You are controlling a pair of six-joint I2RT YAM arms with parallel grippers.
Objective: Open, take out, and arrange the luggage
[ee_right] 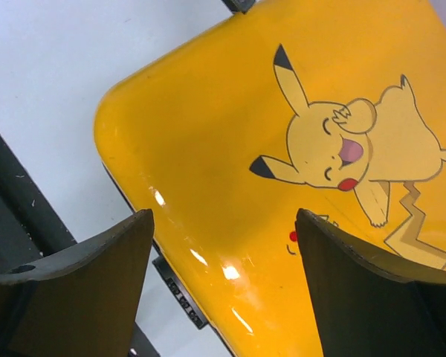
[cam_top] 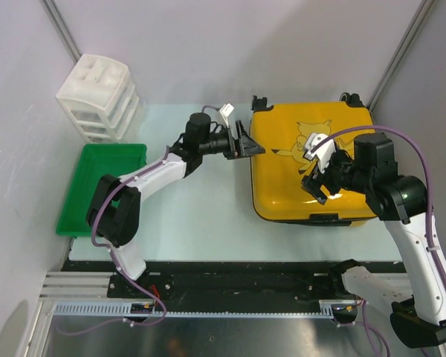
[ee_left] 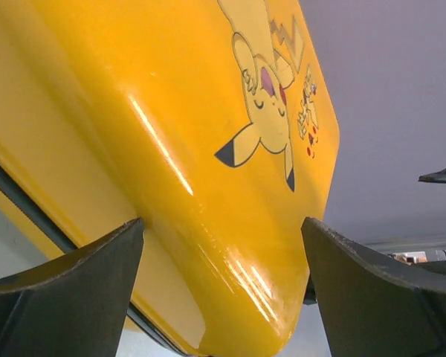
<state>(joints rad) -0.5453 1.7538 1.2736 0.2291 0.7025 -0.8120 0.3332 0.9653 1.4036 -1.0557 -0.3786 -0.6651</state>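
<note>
Yellow luggage (cam_top: 282, 182) lies closed; left claw (cam_top: 250, 141) spread at its edge; right claw (cam_top: 317, 178) spread above.

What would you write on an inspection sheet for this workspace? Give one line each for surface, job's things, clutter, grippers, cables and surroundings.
Surface: pale table top, with the arms mounted at its near edge.
Job's things: luggage, yellow, lying flat and closed on the right side, cartoon print facing up.
Clutter: green tray at the left edge; white drawer unit behind it.
Grippers: left gripper open at the luggage's left edge, contact unclear; right gripper open above the lid, holding nothing.
Cables: purple cable loops along the right arm; another hangs by the left arm.
Surroundings: grey walls; metal rail in front.
</note>
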